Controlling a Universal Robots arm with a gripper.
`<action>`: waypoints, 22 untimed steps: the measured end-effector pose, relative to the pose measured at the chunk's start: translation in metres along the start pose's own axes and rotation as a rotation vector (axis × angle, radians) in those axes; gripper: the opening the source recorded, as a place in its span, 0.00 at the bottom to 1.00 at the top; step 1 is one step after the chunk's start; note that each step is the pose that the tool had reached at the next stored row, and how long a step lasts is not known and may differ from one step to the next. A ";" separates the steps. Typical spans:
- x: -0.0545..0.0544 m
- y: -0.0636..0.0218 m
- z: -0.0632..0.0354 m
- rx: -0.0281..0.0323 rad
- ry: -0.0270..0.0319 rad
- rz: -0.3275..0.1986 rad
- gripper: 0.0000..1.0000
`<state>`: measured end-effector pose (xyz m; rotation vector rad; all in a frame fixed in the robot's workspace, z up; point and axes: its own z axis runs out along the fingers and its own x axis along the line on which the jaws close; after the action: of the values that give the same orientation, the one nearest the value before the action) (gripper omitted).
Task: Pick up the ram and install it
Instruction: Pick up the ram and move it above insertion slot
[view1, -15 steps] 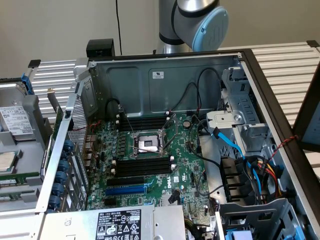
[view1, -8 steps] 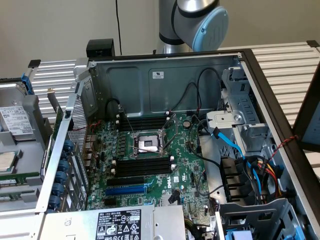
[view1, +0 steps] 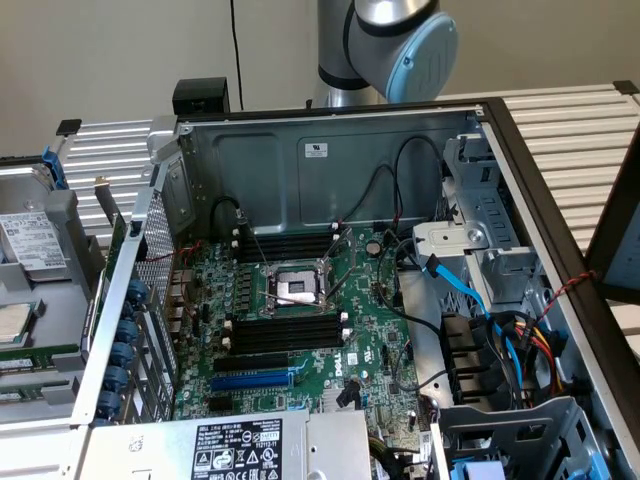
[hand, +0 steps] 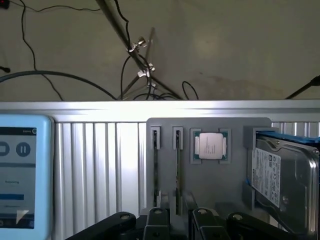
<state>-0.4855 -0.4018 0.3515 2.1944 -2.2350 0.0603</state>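
In the wrist view, a grey holder (hand: 210, 185) carries two thin green sticks standing on edge in narrow grooves. These are ram sticks, one (hand: 177, 167) directly beyond the gripper's middle and the other (hand: 156, 167) beside it. My gripper (hand: 178, 224) shows as black linkage over the holder, its fingers close together, with the near end of the right-hand stick between them. In the exterior view, the open computer case holds a green motherboard (view1: 370, 340) with black memory slots (view1: 285, 335) on either side of the CPU socket (view1: 295, 288).
On the holder, a CPU (hand: 210, 146) and a hard drive (hand: 280, 175) sit beside the sticks. A teach pendant (hand: 20, 170) lies on the ribbed table. The case has a blue expansion slot (view1: 250, 382), loose cables (view1: 500, 320) and a drive cage. The arm's base (view1: 385, 45) stands behind it.
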 end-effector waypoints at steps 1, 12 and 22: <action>0.002 0.0000 0.0015 0.0000 -0.0001 0.000 0.25; 0.008 -0.0126 0.0213 0.0000 0.0015 -0.003 0.25; 0.014 -0.0178 0.0400 0.0002 0.0018 -0.005 0.25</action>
<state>-0.4672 -0.4179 0.3124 2.1996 -2.2281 0.0625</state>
